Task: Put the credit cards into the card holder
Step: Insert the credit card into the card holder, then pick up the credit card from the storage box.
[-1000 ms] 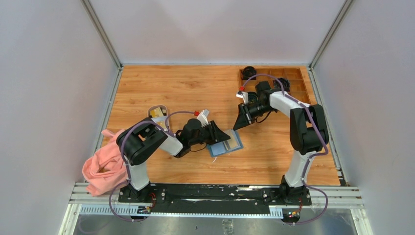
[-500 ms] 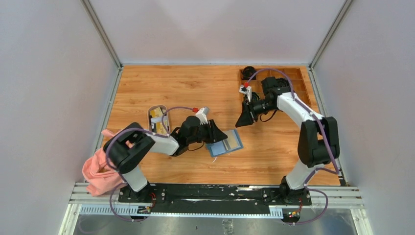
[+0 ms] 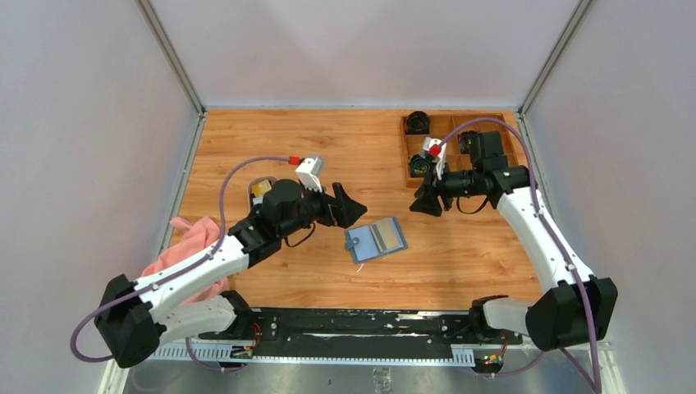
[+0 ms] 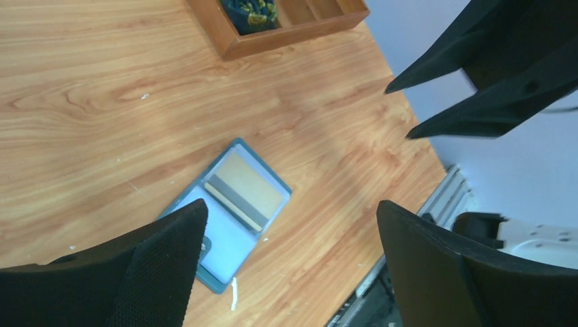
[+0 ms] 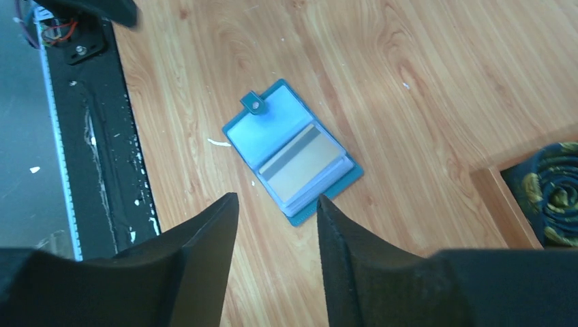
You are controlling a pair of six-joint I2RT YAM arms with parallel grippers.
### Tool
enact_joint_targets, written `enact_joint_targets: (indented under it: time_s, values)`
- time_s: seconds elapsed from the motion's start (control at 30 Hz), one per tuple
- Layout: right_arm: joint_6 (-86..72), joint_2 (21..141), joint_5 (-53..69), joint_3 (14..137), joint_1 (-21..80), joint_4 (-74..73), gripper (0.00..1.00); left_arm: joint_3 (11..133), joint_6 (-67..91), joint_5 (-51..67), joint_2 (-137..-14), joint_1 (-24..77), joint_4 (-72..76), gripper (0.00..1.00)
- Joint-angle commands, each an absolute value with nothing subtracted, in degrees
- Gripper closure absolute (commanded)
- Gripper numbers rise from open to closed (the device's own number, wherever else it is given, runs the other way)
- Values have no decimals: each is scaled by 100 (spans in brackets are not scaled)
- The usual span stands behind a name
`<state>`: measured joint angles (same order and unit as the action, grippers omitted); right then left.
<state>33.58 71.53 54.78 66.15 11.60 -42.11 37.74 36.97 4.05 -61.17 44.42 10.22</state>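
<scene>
Ahead of and below the spread, empty left gripper (image 3: 349,207) lay the open wallet (image 3: 376,239), farther from the half-spread right gripper (image 3: 423,203)

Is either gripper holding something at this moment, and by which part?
Nothing is held. The left gripper and the right gripper are both open and empty; the card holder lies open on the table.
</scene>
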Motion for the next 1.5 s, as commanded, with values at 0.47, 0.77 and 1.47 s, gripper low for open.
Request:
enact_joint_targets:
  time_s: [0.47,0.77,1.47]
  values:
    - [3303,6687,6119,5844,-484,-3870,44,8495,4367,435,-5727,4421,-3139,0]
    - [3222,6777,6219,5608,-993,-3609,44,9149,4214,250,-5615,4421,-3282,0]
    - [3128,6761,6341,5467,-1134,-3445,43,9391,3938,749,-5865,4420,-2896,0]
